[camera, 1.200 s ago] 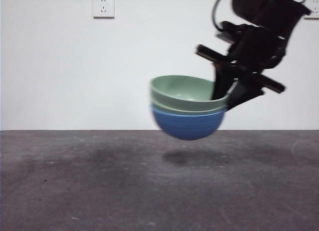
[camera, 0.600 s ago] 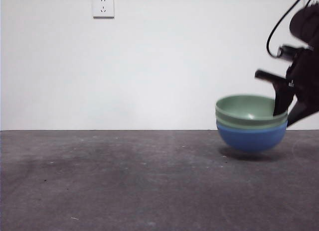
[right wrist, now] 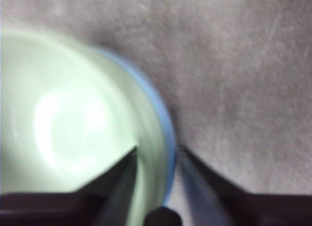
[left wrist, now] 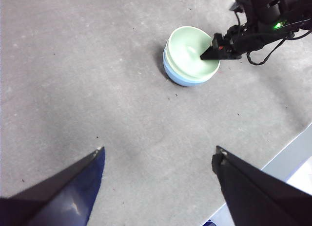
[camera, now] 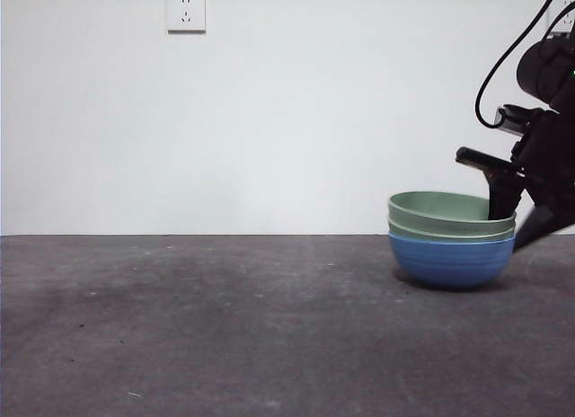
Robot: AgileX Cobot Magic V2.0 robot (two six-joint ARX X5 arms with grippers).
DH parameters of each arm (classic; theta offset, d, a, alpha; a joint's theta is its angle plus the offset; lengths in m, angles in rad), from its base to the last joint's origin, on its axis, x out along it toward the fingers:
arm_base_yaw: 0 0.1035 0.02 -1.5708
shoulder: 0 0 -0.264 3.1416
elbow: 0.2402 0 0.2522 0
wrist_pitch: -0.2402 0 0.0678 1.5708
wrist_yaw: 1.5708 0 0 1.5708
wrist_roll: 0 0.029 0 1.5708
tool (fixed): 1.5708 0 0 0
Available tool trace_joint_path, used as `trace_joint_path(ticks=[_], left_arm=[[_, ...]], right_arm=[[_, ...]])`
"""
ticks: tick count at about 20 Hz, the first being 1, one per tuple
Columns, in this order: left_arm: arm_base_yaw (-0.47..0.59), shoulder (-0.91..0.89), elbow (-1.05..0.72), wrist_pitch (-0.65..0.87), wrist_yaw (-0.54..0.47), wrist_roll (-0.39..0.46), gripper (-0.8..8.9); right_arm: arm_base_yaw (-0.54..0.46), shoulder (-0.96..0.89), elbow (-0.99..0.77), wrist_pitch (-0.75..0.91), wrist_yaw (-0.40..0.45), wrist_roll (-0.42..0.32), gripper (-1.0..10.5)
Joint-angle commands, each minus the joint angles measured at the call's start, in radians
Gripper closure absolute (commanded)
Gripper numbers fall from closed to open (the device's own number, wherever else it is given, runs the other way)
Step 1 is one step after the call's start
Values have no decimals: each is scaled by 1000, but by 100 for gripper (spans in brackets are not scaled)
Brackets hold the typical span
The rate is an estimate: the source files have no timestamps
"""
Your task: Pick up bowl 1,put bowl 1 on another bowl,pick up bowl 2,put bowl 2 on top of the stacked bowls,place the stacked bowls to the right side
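**A:** Where are the stacked bowls (camera: pixel 451 246) right now?

**B:** They sit on the gray desk (camera: pixel 225 336), far over at the right side of the front view. Another bowl (camera: pixel 449 261), the blue one, is at the bottom, with two pale green bowls nested inside it. The base appears to rest on the surface, with a thin shadow beneath it.

**A:** Which end effector has them?

**B:** The right end effector (camera: pixel 517 210). Its wrist camera shows one jaw inside the top green bowl and the other outside the blue wall, pinching the stack's rim between them. In the front view it comes down from the upper right, dark and bulky, meeting the rim on the side nearest the picture's right edge.

**A:** So which way does the stack lie from it?

**B:** The bowls spread away from the jaws toward the middle of the desk. The stack is round, with no long axis, and it stands upright, with the top green bowl tilted lower toward the right.

**A:** And the other arm?

**B:** The left end effector (left wrist: pixel 158 160) waits well apart, high over bare desk, jaws spread wide and holding nothing. Its camera sees the stack and the right arm (left wrist: pixel 265 16) at a distance.

**A:** What does the next move call for?

**B:** In my judgement, letting go of the rim and lifting straight off, without dragging the stack sideways.
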Motion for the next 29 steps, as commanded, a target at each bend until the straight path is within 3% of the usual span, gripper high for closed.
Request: trace_joint_path(ticks=[1, 11, 20, 27, 28, 29], left_arm=[[-3, -1, 0, 4, -2, 9, 440], [-3, -1, 0, 8, -3, 13, 440], [-3, -1, 0, 3, -2, 80, 440], [-3, -1, 0, -12, -1, 85, 441], [-3, -1, 0, -12, -1, 88, 447], [-3, -1, 0, -14, -1, 89, 516]], right_arm=[[-6, 17, -9, -3, -2, -15, 716], [-6, -93, -9, -45, -2, -19, 716], [18, -482, -9, -488, -4, -139, 726], [74, -775, -9, -741, -3, -157, 732], [76, -809, -9, -755, -3, -157, 767], [76, -832, -9, -764, -3, -159, 850]])
